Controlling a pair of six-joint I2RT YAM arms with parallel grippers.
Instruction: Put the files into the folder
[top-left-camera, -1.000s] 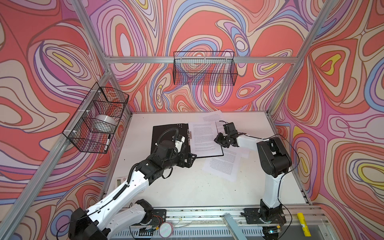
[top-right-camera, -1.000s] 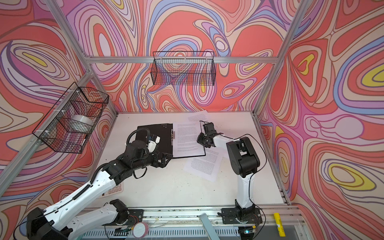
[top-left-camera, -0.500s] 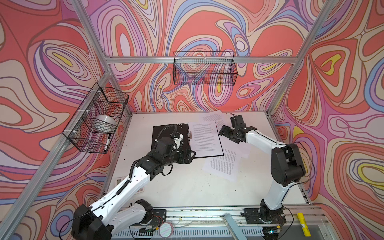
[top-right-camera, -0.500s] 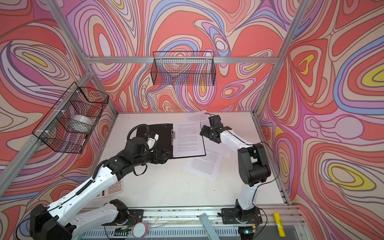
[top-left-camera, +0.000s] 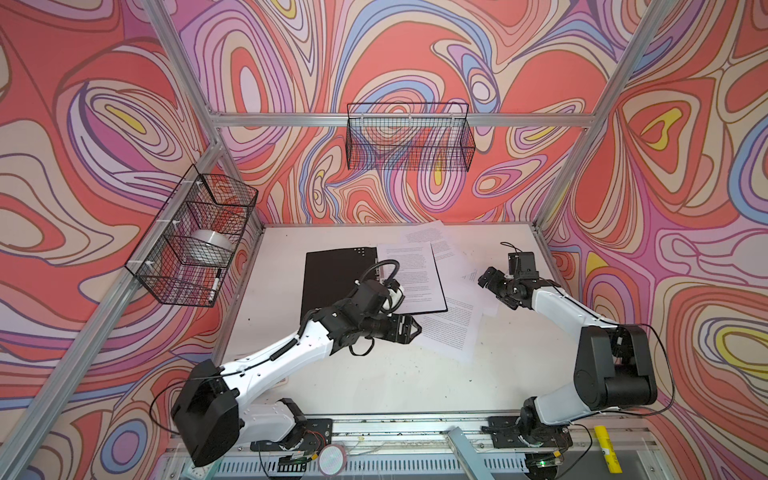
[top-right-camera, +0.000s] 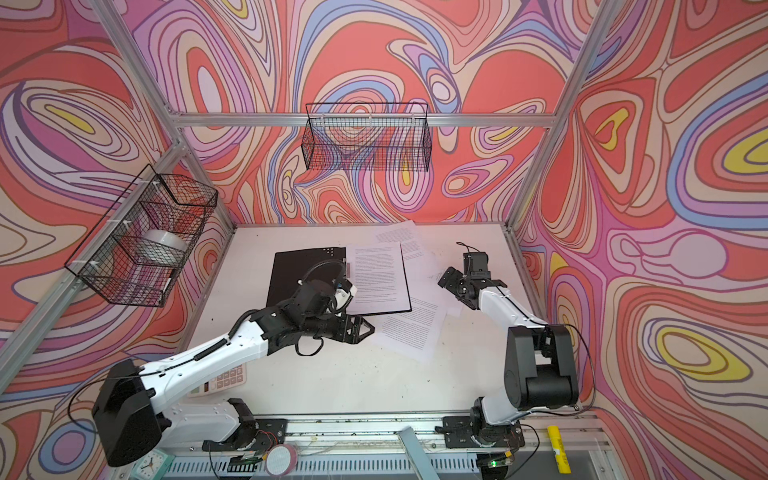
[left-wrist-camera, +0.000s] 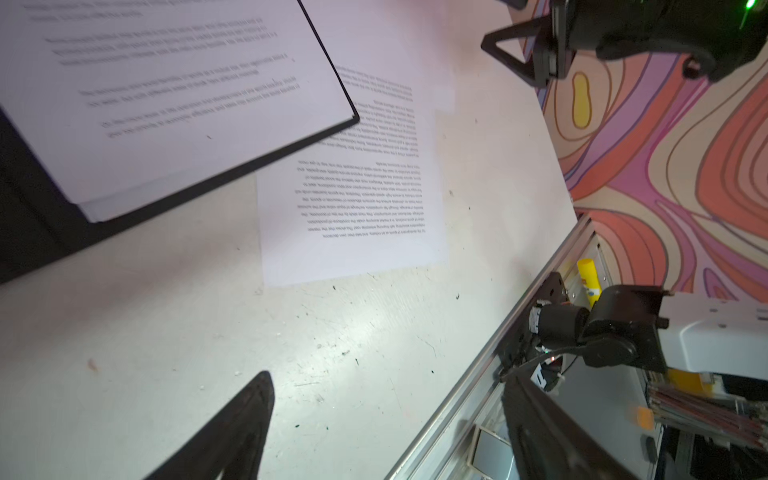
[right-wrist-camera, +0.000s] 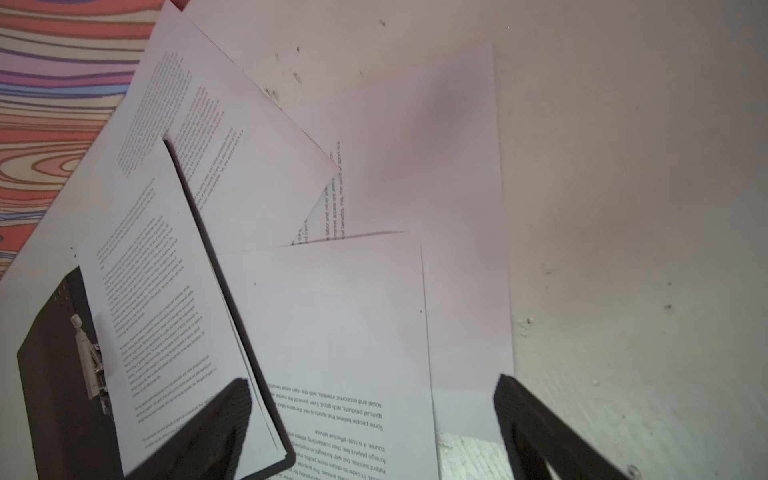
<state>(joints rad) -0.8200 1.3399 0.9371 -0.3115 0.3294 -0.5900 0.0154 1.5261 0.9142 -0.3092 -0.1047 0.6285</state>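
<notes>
The folder lies open on the table, toward the far middle, black inside up, so its right half can take paper flat. At least two sheets of the files already rest on that half, just right of the metal clip at the spine. The rest are outside. A near sheet has a corner tucked under the folder's near right corner, a far sheet pokes out past its far right edge, and a right sheet lies beside them, overlapped. The left gripper hovers just near of the folder's near right corner, jaws apart and empty, pointing at the near sheet, probably to reach it or steady the folder. The right gripper hangs over the right sheet, jaws likewise apart and empty, seemingly lined up for the next pick.
</notes>
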